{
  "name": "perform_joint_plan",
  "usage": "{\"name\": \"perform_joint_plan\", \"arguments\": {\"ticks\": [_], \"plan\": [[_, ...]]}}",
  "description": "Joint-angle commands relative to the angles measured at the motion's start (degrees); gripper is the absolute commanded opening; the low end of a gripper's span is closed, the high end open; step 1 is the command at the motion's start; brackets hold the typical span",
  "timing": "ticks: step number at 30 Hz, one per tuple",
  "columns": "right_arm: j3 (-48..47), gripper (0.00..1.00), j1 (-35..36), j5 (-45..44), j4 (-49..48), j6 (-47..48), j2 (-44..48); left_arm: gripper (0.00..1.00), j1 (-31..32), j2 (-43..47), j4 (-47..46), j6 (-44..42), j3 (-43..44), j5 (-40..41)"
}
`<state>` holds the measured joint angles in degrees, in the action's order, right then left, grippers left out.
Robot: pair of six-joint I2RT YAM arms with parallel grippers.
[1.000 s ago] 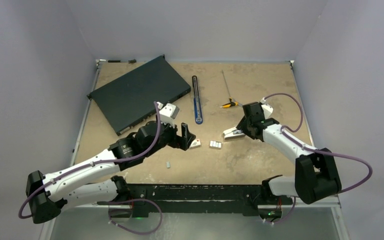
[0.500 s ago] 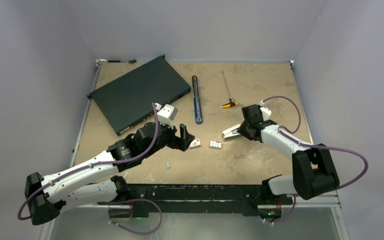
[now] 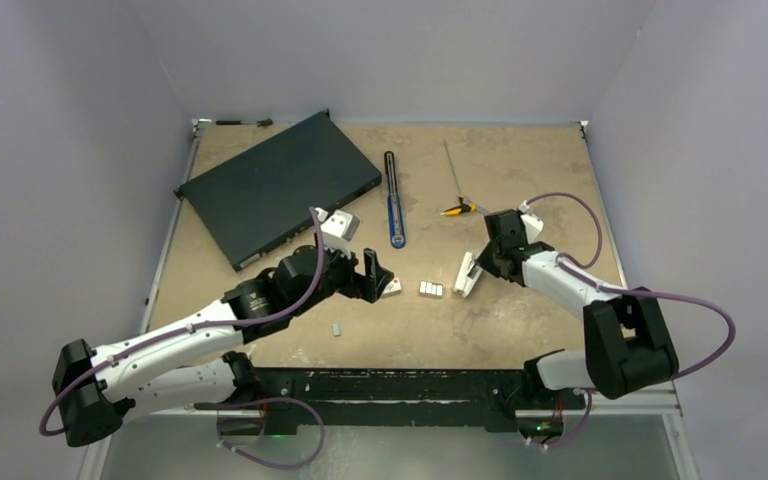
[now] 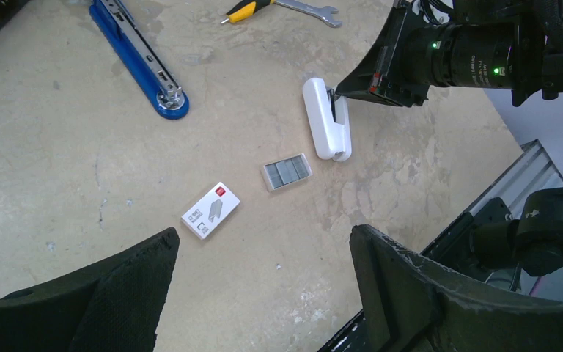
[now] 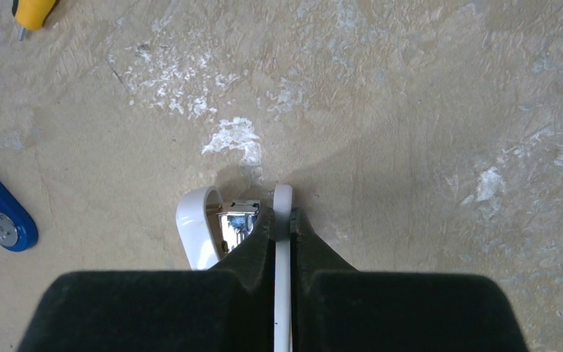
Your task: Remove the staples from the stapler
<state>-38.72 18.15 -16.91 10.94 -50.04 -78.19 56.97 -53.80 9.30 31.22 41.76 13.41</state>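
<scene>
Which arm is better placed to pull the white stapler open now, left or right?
Right. The right gripper is shut on a thin white leaf of the white stapler, chrome showing beside it. The left gripper hangs open near the small white box, apart from the stapler.

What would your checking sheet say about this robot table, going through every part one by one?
Surface: tan table, scuffed white in patches.
Job's things: small white stapler, pinched by a thin flap; long blue stapler opened flat, untouched; grey staples in a strip beside the white one.
Clutter: small white box, black flat device, yellow-handled screwdriver, wrench, tiny grey piece.
Grippers: left gripper open, empty, near the box; right gripper shut on the white stapler.
Cables: purple cables looped along both arms.
Surroundings: plain pale walls on three sides; metal rails round the table, a black beam along the front, a black marker-like tool at the back left edge.
</scene>
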Motion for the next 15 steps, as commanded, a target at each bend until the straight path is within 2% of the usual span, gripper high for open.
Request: {"name": "perform_joint_plan", "arguments": {"ticks": [1,8,11,15], "plan": [[1.74,0.0,-0.35,1.05,-0.03,0.8,2.15,0.87,-0.15,-1.92,-11.2,2.98,-2.84,-2.87],[5.32,0.0,-0.4,5.56,-5.74,6.05,12.39,0.95,-0.16,-11.5,-26.96,11.57,-3.46,-4.1],[7.02,0.0,-0.38,7.23,-8.06,7.1,18.52,0.97,-0.14,-19.09,-35.52,12.88,-1.79,-4.72],[7.69,0.0,-0.38,9.07,-8.9,7.95,23.93,0.98,-0.11,-30.01,-37.39,13.47,4.69,-8.18]]}}
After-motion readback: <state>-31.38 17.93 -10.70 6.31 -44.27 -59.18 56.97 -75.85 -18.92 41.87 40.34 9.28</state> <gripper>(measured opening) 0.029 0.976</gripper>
